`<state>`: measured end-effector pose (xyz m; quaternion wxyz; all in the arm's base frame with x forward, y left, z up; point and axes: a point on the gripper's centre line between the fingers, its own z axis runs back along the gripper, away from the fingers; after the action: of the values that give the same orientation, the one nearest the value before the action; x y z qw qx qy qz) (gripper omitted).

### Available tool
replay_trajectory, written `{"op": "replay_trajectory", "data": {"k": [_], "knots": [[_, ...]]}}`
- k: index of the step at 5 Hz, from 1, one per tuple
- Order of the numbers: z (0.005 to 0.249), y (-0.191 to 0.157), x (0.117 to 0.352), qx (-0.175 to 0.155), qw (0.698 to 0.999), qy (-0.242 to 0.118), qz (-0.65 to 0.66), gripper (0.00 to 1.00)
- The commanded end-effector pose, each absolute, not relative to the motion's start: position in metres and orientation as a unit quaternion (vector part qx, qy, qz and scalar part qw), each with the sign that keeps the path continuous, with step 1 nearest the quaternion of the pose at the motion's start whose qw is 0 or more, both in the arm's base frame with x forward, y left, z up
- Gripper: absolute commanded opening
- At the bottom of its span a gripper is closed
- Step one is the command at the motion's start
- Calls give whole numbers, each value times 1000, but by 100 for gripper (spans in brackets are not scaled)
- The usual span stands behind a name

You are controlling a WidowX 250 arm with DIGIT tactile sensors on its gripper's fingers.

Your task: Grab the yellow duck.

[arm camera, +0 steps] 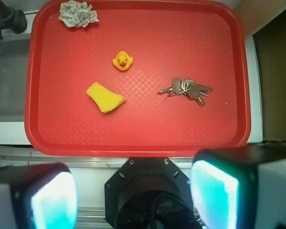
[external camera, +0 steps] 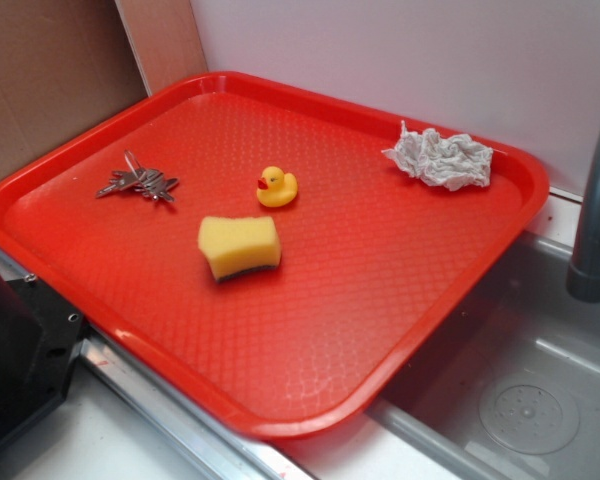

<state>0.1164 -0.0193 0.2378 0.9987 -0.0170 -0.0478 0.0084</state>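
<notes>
Pincer [arm camera: 133, 195] fills my wrist view's foot, pads spread wide, empty, well short of the red tray [arm camera: 138, 143]. Yellow duck [arm camera: 122, 61] sits upright mid-tray, just beyond the sponge [arm camera: 105, 97]. I judge it light, squashy, slick; I'd pinch across the body's flanks.

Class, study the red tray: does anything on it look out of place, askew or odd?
A crumpled paper wad lies in a corner of the red tray, like litter. The yellow duck sits upright; the sponge and keys look ordinary.

Glossy rubber yellow duck [external camera: 277, 186]; textured red plastic tray [external camera: 380, 300]; porous sponge [external camera: 239, 246]; metal keys [external camera: 138, 182]; crumpled paper [external camera: 440, 158].
</notes>
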Motion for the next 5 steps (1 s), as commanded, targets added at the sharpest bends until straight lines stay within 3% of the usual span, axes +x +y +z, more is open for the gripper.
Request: {"op": "replay_trajectory", "data": {"k": [1,3,5], "knots": [[238,-19,116,-17,999,-48,8,100],[211,-18,143,-33,993,-80,76,100],[169,-14,190,-33,990,-93,104,100]]}}
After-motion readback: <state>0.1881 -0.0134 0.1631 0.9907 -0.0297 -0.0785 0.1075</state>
